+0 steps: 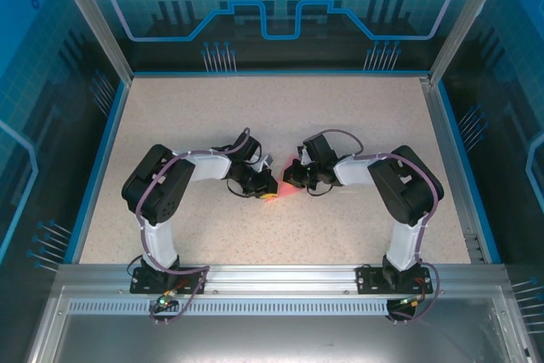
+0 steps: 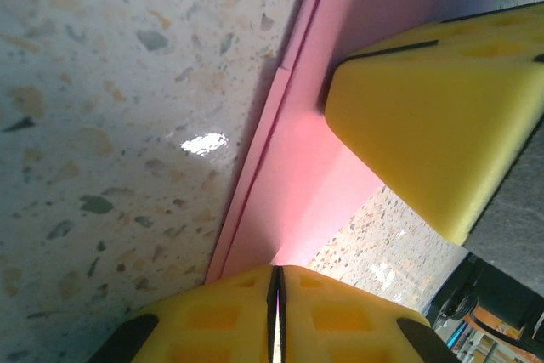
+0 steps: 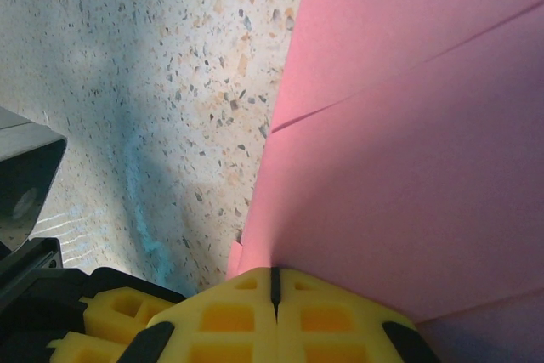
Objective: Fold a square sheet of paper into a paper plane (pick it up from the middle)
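Folding under way at ctr of the speckled bench (image 1: 340, 108), where both arms met nose to nose w/ the pink paper sheet (image 1: 286, 184) between them. Overhead view was too small to tell whether it lay on the surface or hung just above. Left tool (image 2: 274, 295) was nearly closed, yellow pads slightly apart, w/ the paper's narrow end running out of the seam between them. Right tool (image 3: 274, 291) was closed on the sheet's edge close to the left tool, pink spreading away from its seam. Sheet was not a flat square. Left wrist cam showed stacked layers along one long edge, and right wrist cam showed overlapping flaps w/ slanted edges, so at least one fold looked made. It did not read as a finished dart w/ a sharp nose. Judged step: setting or holding a crease, both tools at the folded strip, one pad (image 2: 425, 116) of the right tool sitting against the paper just ahead of the left tool. Next move prob. called for the left tool to move off while the right held, then re-grip a free edge & bring it over to the ctr crease. It needed a slow hand, since thin paper could slip or tear if the two pulled apart.
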